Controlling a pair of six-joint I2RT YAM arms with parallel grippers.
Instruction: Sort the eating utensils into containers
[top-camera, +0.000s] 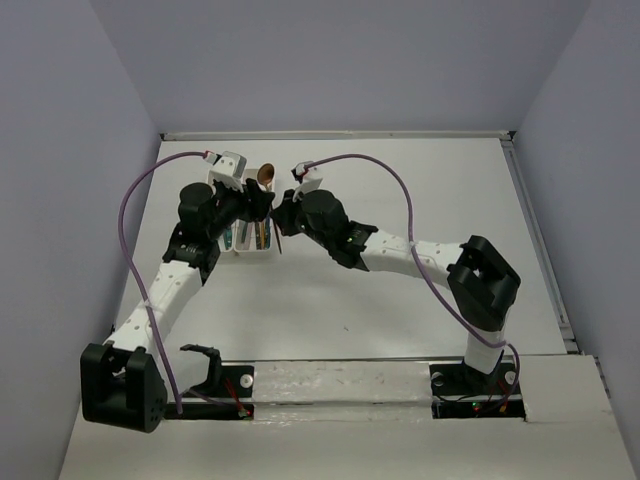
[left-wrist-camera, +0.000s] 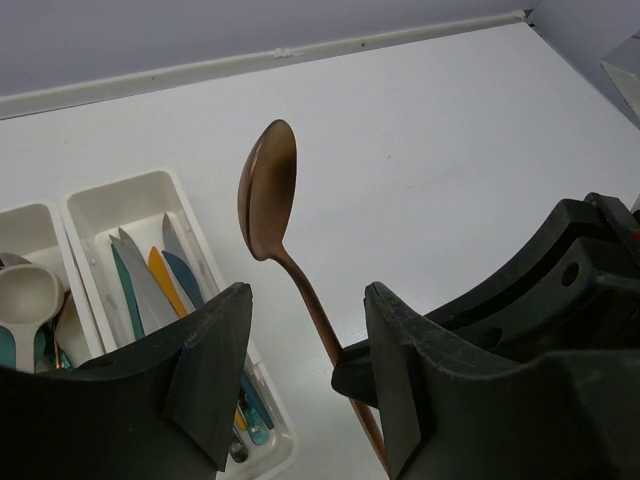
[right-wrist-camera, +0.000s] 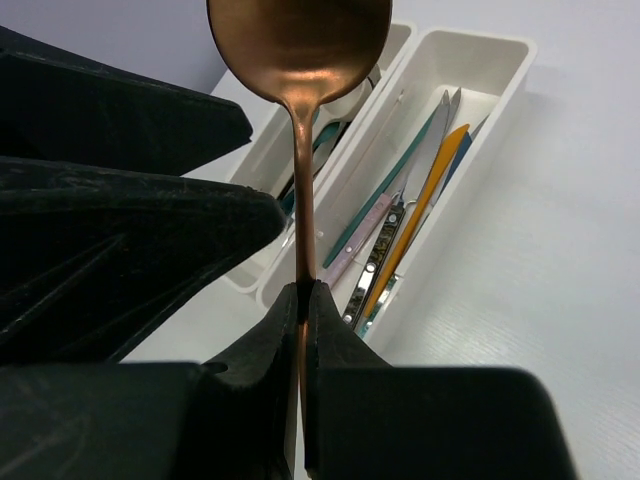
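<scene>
The copper spoon (right-wrist-camera: 300, 60) stood nearly upright, bowl at 12 o'clock, its handle pinched tight in the right hand (right-wrist-camera: 305, 300). In the left wrist view the spoon tray (left-wrist-camera: 30, 222) lay at 9 o'clock, beyond the knife tray (left-wrist-camera: 120, 190). The left hand (left-wrist-camera: 307, 320) gaped wide, empty, flanking the handle.

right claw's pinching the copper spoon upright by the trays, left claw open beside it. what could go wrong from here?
1. The right claw grips the copper spoon only on its thin handle, bowl high above; it may pivot or slip.
2. The open left claw sits close to that handle and the right claw; they could collide.
3. The knife tray lies nearer the spoon than the spoon tray; a drop may land wrongly.
</scene>
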